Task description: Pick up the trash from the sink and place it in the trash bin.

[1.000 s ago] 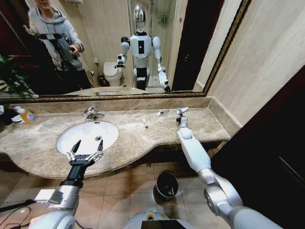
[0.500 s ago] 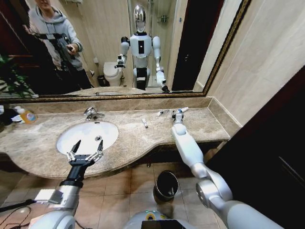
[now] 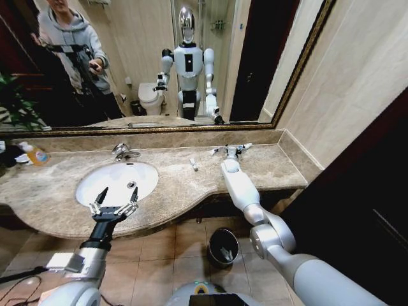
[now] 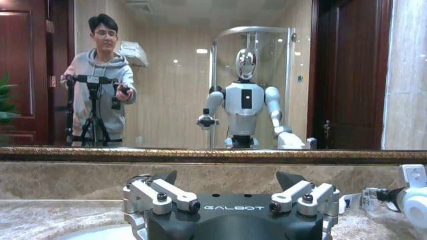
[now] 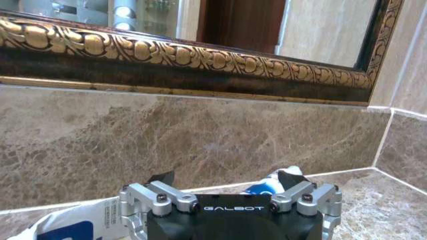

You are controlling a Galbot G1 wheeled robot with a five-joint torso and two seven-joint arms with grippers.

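- 2 grippers work apart: the left gripper (image 3: 115, 203) hovers at the sink's (image 3: 89, 182) 6 o'clock rim, fingers spread wide, holding nothing.
- Right gripper (image 3: 230, 152) reaches to the counter's back wall, jaws apart, a blue-and-white tube (image 5: 263, 187) behind its right finger, not clamped.
- Another tube (image 3: 193, 164) lies at the sink's 3 o'clock.
- Bin (image 3: 223, 247) sits on the floor, below the counter.

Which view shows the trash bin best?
The head view: the trash bin stands on the floor tiles below the counter, seen from above with its rim showing. The wrist views face the mirror and backsplash, too high to take in the floor.
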